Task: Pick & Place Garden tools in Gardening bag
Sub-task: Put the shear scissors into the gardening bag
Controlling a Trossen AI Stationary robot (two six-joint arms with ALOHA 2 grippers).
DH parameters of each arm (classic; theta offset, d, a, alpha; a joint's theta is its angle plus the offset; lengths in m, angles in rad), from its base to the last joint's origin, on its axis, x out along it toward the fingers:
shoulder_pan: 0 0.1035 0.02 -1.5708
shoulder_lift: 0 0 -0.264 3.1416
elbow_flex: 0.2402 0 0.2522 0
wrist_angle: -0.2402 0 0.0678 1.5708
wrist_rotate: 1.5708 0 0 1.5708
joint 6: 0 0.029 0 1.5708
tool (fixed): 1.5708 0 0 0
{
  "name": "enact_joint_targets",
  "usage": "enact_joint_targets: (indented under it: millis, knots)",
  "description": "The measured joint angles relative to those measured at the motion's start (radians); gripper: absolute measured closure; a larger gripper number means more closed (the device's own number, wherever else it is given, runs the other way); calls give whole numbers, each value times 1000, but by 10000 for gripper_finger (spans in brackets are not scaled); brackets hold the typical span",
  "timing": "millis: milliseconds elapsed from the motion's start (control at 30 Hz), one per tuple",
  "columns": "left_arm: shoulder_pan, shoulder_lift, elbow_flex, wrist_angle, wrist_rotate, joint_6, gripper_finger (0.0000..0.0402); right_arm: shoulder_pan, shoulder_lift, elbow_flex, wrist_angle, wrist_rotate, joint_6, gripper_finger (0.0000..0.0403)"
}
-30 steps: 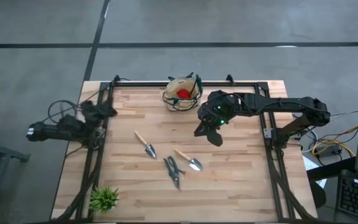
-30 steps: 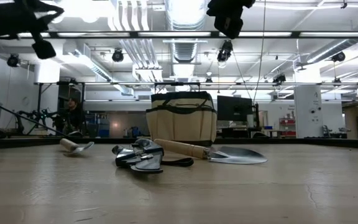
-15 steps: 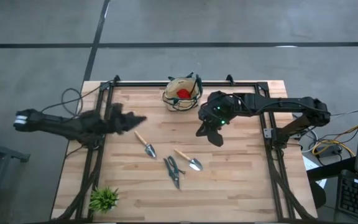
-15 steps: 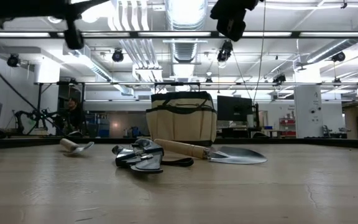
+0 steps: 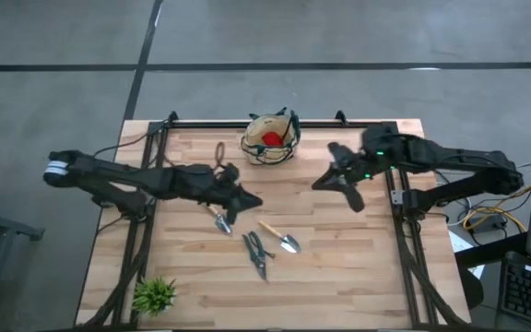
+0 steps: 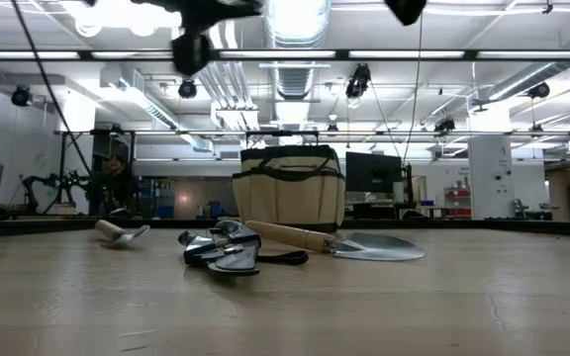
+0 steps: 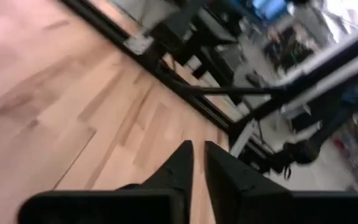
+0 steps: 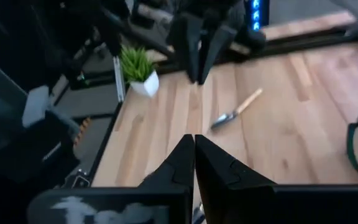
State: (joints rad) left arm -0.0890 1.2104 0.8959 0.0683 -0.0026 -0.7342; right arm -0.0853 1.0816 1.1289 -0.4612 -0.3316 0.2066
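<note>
Pale wooden plank table (image 5: 358, 267) with dark metal frame. The round tan fabric gardening bag (image 5: 270, 138), green-trimmed, stands at the far edge holding a red lump (image 5: 271, 139). Two silver-bladed, wooden-handled trowels (image 5: 218, 217) (image 5: 279, 236) and dark metal pruning shears (image 5: 257, 254) lie mid-table. The left gripper (image 5: 244, 200) hovers above the left trowel, tapered fingers (image 7: 180, 165) slightly apart. The right gripper (image 5: 328, 179) hangs right of the bag, fingers (image 8: 180, 160) pressed together, empty. A spiky green plant (image 5: 154, 294) sits at the near left corner.

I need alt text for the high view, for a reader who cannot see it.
Seen from above, the left gripper reaches over a trowel at the middle of a wooden table. Shears and a second trowel lie nearby; the right gripper hangs beside the bag.
</note>
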Motion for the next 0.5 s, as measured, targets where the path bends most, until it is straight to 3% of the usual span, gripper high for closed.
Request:
enact_joint_targets:
  millis: [200, 333, 500]
  knots:
    - [-7, 178, 157, -147, 103, 143, 286, 0, -191, -133, 22, 128, 1, 394]
    - [-33, 282, 261, -224, 180, 222, 240, -1, -304, -210, 31, 126, 27, 394]
    - [-87, 419, 402, -384, 193, 283, 224, -1, -413, -299, 26, 126, 57, 394]
